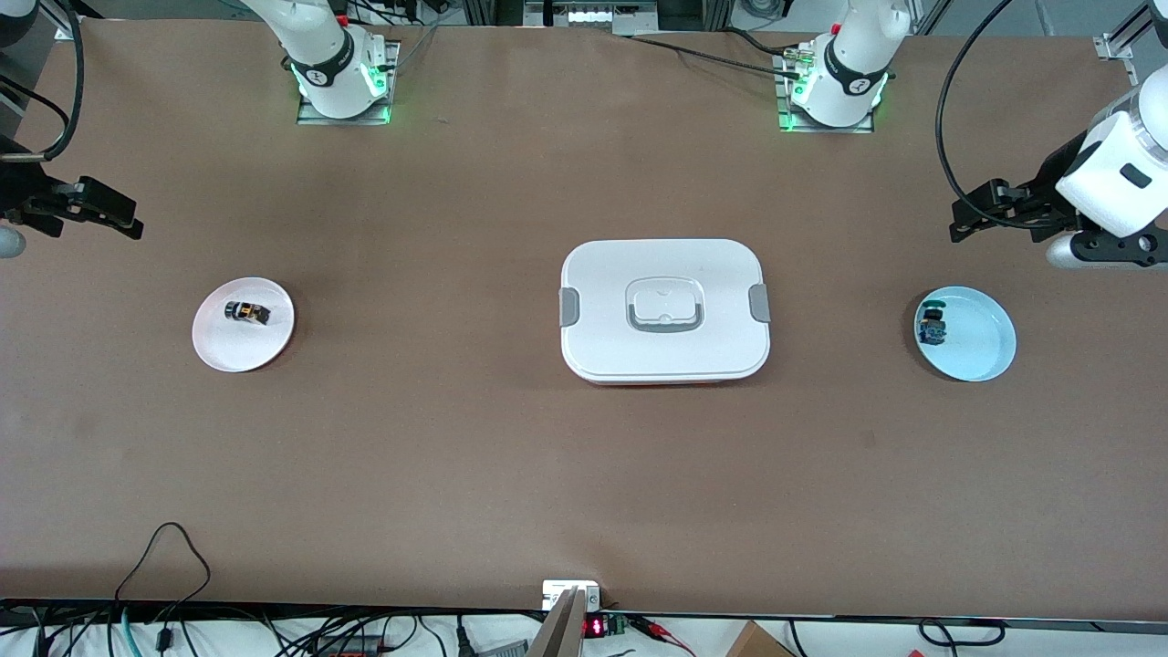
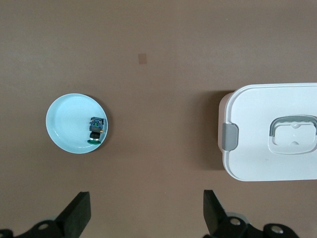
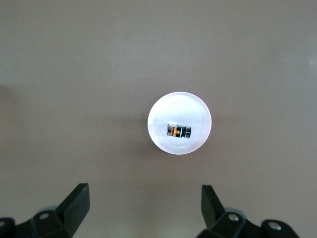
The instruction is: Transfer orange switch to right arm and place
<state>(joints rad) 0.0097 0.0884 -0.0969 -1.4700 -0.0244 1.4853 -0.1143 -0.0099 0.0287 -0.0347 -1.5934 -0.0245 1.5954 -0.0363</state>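
The orange switch lies on its side on a small white plate toward the right arm's end of the table. In the right wrist view the switch shows orange and black in the middle of that plate. My right gripper hangs open and empty over bare table beside the plate, its fingertips wide apart around its middle. My left gripper is open and empty too, over bare table beside a light blue plate.
A blue switch with a green top sits on the light blue plate toward the left arm's end. A white lidded box with grey clips occupies the table's middle and also shows in the left wrist view.
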